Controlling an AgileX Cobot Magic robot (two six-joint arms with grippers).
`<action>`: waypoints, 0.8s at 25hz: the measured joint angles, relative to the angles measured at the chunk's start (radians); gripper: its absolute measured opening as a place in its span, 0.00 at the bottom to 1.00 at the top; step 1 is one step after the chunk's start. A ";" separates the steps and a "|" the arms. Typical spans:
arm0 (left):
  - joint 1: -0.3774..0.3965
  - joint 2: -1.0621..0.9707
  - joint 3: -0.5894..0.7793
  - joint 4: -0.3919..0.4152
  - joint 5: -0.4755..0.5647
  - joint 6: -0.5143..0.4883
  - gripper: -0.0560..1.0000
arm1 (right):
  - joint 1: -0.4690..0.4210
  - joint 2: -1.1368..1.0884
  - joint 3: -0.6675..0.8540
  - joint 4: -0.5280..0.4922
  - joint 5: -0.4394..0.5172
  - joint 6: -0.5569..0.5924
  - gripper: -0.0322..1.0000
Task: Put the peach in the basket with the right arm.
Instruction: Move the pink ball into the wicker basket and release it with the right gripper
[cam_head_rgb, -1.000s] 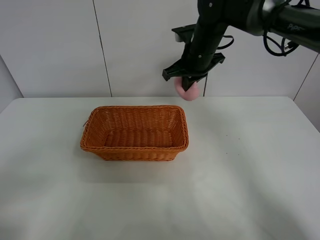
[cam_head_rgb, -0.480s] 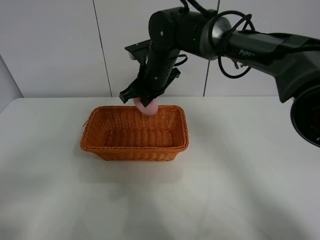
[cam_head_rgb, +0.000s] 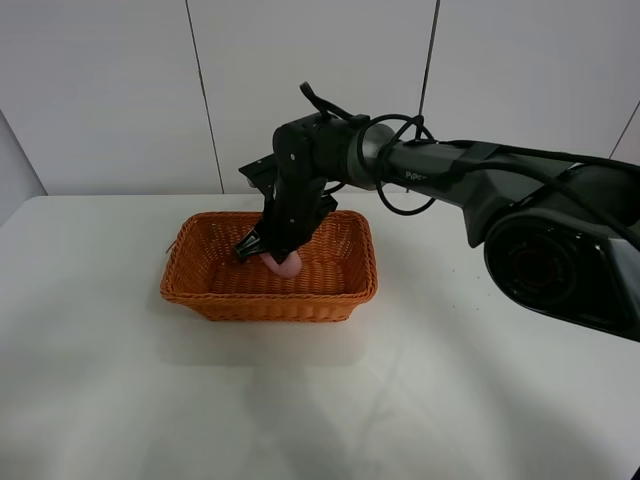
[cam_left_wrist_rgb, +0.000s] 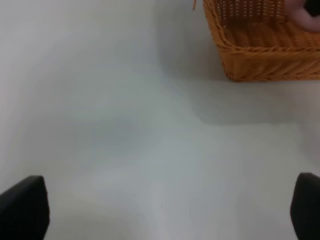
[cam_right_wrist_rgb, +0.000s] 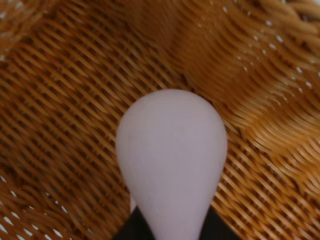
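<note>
The peach (cam_head_rgb: 283, 263) is being held low inside the basket (cam_head_rgb: 270, 300), a little left of the middle of the high view and close over the woven floor; whether it is touching that floor cannot be told. It is being gripped by the right gripper (cam_head_rgb: 272, 255), whose jaws are closed on its sides. In the right wrist view only their dark tips are being shown at the lower edge, with the peach (cam_right_wrist_rgb: 172, 155) filling the centre against the weave (cam_right_wrist_rgb: 60, 100). A second ago it was being carried in the air past the basket's far right corner, and half a second ago it was being hung above the far rim; now it is being brought below the rim by the right arm (cam_head_rgb: 450, 165), which is being reached in from the right. The carrying is therefore judged done and only the release remains, with a short drop expected. The left gripper (cam_left_wrist_rgb: 165, 210) is being kept wide open and empty over the white table (cam_head_rgb: 500, 380), the basket lying at the upper right of its view.
</note>
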 joint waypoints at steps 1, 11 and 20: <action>0.000 0.000 0.000 0.000 0.000 0.000 0.99 | 0.000 0.002 0.000 0.001 0.000 0.000 0.10; 0.000 0.000 0.000 0.000 0.000 0.000 0.99 | 0.000 -0.003 -0.001 0.003 0.005 0.000 0.69; 0.000 0.000 0.000 0.000 0.000 0.000 0.99 | 0.000 -0.074 -0.238 -0.019 0.215 -0.022 0.70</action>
